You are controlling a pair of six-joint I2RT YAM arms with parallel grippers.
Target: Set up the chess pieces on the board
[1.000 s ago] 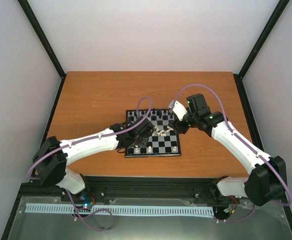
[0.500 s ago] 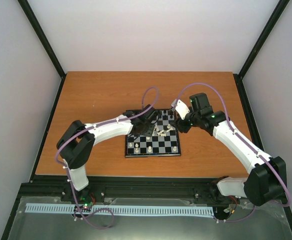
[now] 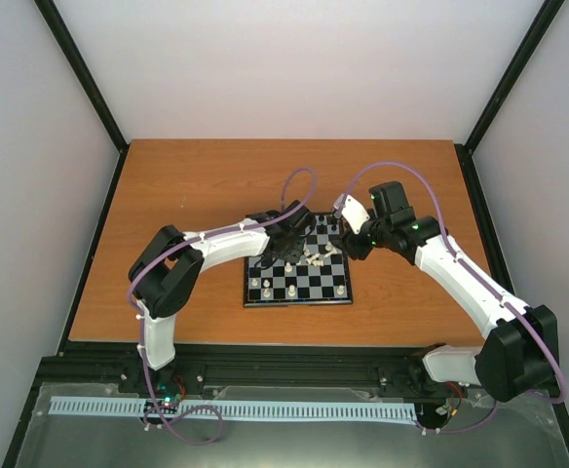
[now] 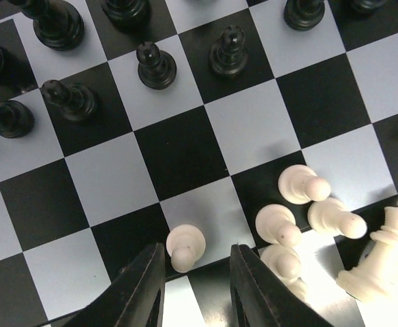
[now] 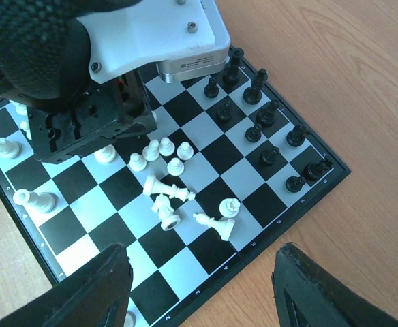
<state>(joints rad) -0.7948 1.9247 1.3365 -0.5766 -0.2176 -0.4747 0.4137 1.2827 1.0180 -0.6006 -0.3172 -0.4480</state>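
The board lies mid-tabletop. The left tool hangs low over it with fingers parted, and an upright cream pawn stands just between the fingertips, seemingly touching neither. Other cream pieces, some toppled, crowd just beside it, and black pieces stand beyond. The right tool is spread wide above the board's edge, holding nothing.

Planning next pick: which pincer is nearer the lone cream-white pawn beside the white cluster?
Left. The left pincer, open, brackets the cream-white pawn; the right pincer hovers by the black-and-white checked board's right edge.
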